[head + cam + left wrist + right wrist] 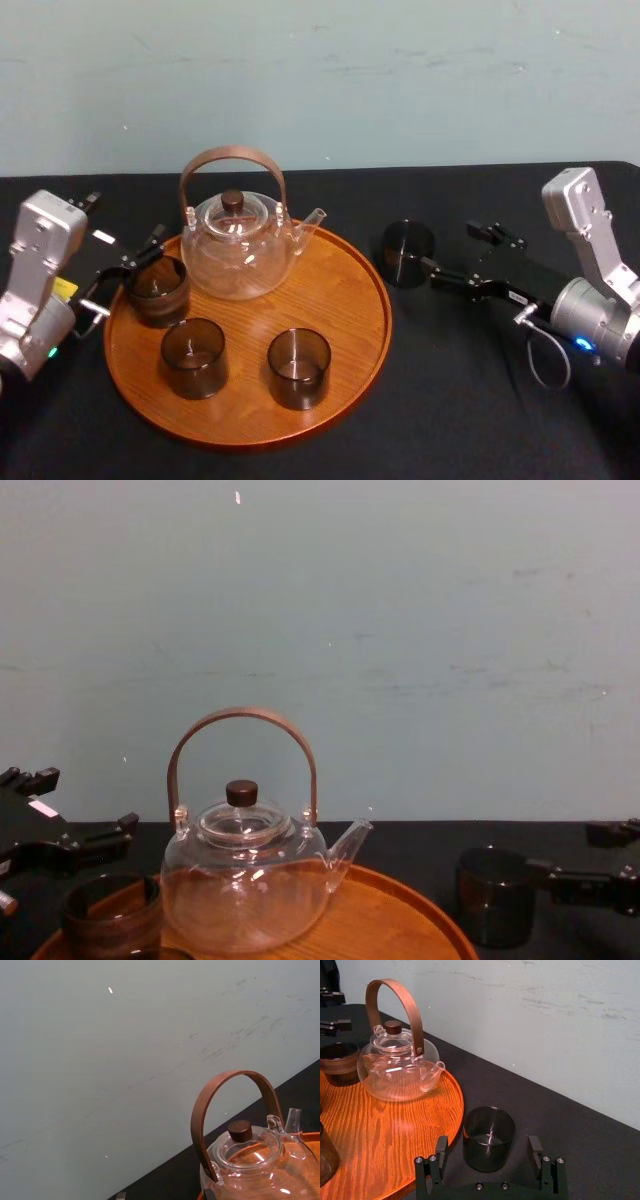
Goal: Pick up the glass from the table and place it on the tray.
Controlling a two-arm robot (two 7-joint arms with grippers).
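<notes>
The right arm reaches in from the right of the tray [340, 290], wrist held low, with the right gripper [450, 248] just off the tray's right rim, fingers spread wide. The left gripper [128, 275] sits at the tray's left rim, fingers parted, its arm bent close beside.

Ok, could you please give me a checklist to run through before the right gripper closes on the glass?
1. The right gripper is open: ok.
2. The glass stands upright on the table, between its fingers: not yet, it is still ahead of them.
3. The tray has a bare spot near its right rim: ok.
4. The teapot spout is clear of the carry path: cannot tell.
5. The left gripper is at the tray's far left: ok.
</notes>
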